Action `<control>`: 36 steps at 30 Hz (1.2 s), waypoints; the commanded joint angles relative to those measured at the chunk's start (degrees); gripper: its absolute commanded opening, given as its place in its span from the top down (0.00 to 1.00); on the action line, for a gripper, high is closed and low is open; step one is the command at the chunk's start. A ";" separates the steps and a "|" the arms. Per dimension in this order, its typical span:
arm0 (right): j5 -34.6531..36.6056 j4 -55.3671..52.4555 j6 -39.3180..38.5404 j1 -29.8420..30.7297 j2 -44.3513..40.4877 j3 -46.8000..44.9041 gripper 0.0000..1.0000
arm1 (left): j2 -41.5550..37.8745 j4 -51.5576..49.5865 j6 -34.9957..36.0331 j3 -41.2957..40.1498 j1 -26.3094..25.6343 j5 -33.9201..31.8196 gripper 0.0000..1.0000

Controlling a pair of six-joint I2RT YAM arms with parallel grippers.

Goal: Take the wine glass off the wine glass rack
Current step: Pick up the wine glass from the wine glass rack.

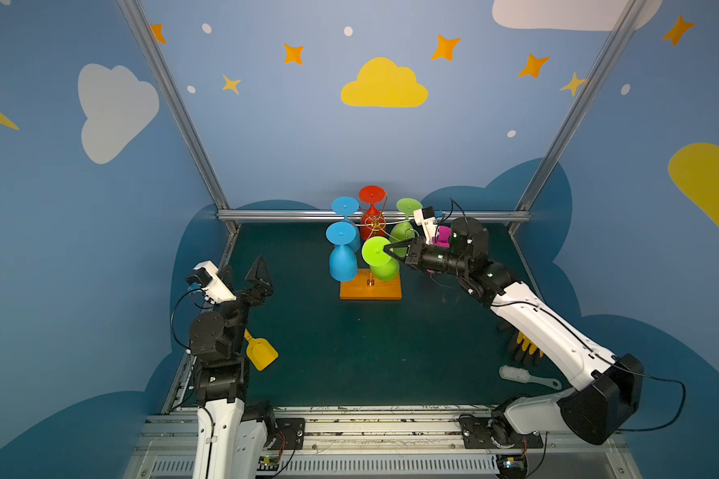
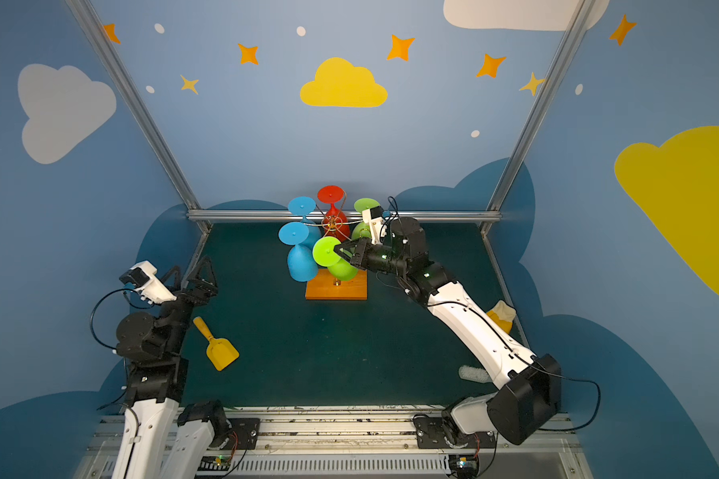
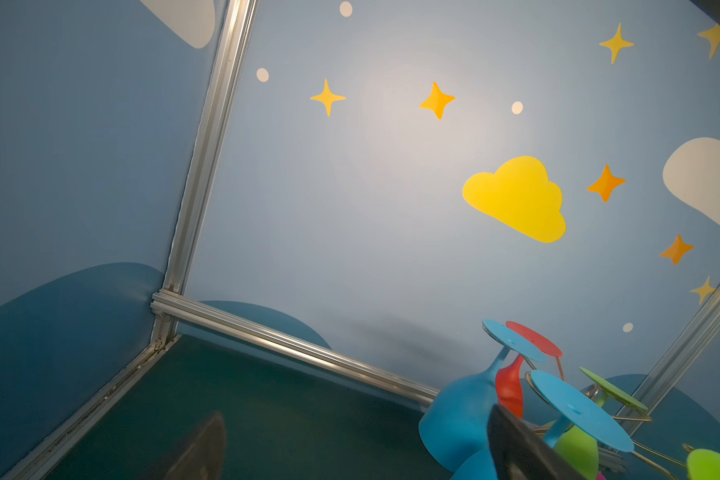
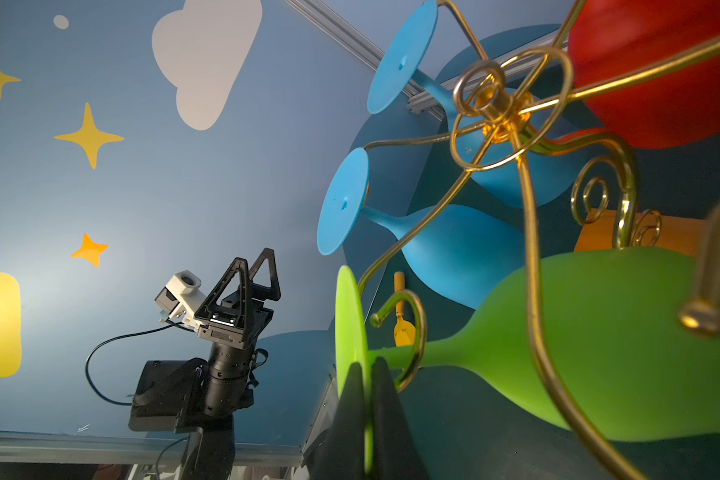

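The wine glass rack (image 1: 370, 290) (image 2: 336, 289) stands at the back middle of the mat, a gold wire stand on an orange wooden base. Coloured glasses hang upside down from its curled arms (image 4: 499, 108). The nearest is a green wine glass (image 1: 372, 254) (image 2: 324, 253) (image 4: 599, 340), its stem resting in a gold scroll. My right gripper (image 1: 387, 250) (image 2: 338, 250) (image 4: 366, 374) is shut on the rim of this glass's round foot. My left gripper (image 1: 243, 265) (image 2: 189, 266) (image 3: 354, 432) hangs open and holds nothing, well to the left of the rack.
Two blue glasses (image 1: 342, 261), a red glass (image 1: 371, 195) and a second green glass (image 1: 407, 205) crowd the rack. A yellow scoop (image 1: 260, 352) lies beside the left arm. A white brush (image 1: 515, 375) and black-and-yellow gloves (image 1: 526, 346) lie under the right arm.
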 commanded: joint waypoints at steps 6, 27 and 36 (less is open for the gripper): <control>-0.67 1.13 1.55 0.20 -1.63 1.97 1.00 | -0.39 1.57 -0.32 -0.49 0.24 0.63 0.03; -0.53 5.94 6.91 -0.83 -4.02 2.83 1.00 | -0.83 1.80 -0.98 -0.76 0.59 0.91 0.03; -0.56 6.34 7.55 -1.06 -4.24 1.69 1.00 | -0.97 1.77 -1.22 -0.76 0.77 1.04 0.03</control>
